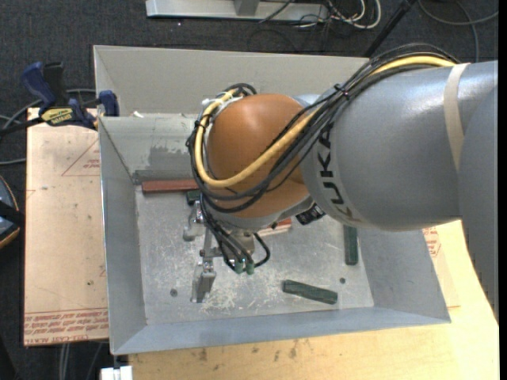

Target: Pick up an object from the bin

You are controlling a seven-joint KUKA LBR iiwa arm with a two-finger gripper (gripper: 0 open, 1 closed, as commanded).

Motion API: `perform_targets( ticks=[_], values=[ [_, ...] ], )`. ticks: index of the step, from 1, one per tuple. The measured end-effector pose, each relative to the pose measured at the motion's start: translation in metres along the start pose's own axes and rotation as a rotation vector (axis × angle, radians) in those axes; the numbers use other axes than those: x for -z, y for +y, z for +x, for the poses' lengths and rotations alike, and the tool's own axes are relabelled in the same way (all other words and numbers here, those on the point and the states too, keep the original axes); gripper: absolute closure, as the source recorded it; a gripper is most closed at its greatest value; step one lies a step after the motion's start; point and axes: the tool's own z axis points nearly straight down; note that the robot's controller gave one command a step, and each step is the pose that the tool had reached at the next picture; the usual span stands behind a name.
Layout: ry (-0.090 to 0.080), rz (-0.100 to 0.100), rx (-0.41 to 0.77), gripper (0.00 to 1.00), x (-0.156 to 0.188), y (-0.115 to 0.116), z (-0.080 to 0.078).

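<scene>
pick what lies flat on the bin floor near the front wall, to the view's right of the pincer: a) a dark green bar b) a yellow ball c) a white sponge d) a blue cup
A: a dark green bar lies flat by the front wall of the bin, right of the pincer.

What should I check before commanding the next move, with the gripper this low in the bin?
1. Gripper height: ok. The gripper is low over the floor of the bin, left of centre.
2. Target below it: cannot tell. The orange wrist cover hides the floor just behind.
3. Load in the gripper: cannot tell.
4. Dark green bar near the front wall: ok, lying flat to the gripper's right, apart from it.
5. Reddish-brown bar by the back wall: ok, apart from the gripper.
6. Second dark green bar: cannot tell, its upper end runs under the arm.
</scene>
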Motion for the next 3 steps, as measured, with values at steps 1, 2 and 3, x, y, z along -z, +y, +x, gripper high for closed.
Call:
perform_targets(
  ticks=[1,2,3],
  values=[
    [-0.008,-0.001,-0.004,0.00,0.004,-0.001,-0.002],
    [-0.010,-0.001,0.149,0.00,-0.047,-0.029,-0.001],
    [-0.009,-0.002,0.011,0.00,-0.055,-0.060,-0.033]
  ],
)
